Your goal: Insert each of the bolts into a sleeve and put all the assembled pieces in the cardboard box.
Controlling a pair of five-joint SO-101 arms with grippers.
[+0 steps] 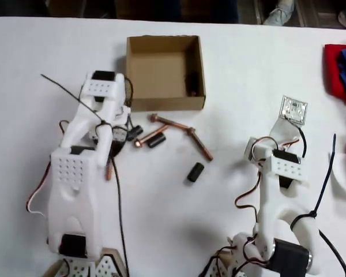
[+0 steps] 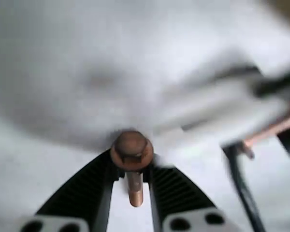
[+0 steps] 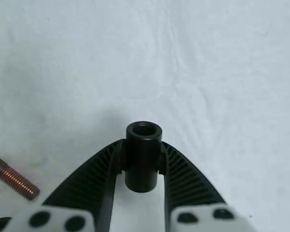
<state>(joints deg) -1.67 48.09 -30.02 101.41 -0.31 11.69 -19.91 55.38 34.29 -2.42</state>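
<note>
Seen from above, the left gripper (image 2: 132, 163), clamped on a copper bolt (image 2: 131, 151) with its shank toward the wrist, sits well apart at 9 o'clock from the right gripper (image 3: 142, 153), which grips a black sleeve (image 3: 143, 162) with its bore open.

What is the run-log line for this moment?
left gripper: shut on bolt | right gripper: shut on sleeve | parts not yet joined
</note>
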